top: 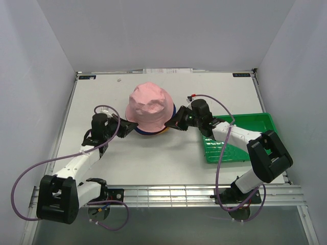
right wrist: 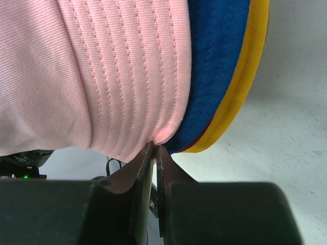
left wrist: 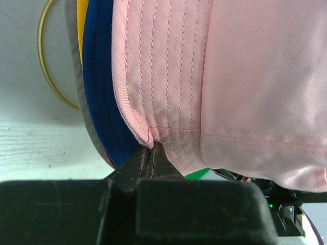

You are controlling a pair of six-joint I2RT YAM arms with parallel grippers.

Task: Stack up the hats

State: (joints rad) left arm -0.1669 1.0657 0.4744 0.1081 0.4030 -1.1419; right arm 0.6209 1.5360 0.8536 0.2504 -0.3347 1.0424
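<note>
Two closed pinches hold the soft pink fabric bucket hat [top: 149,106], left gripper [left wrist: 150,148] and right gripper [right wrist: 155,148] on opposite brim edges, atop the blue fabric hat [left wrist: 102,76] on the table [top: 153,163]; ease both sides down evenly.

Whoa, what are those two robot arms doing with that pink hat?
They are stacking hats. The pink hat sits on top of the pile, with the brims of a blue hat, a yellow hat and a grey hat peeking out beneath it. The left gripper pinches the pink hat's brim on one side and the right gripper pinches it on the other, both shut on the fabric. A green tray lies off to the right.
</note>
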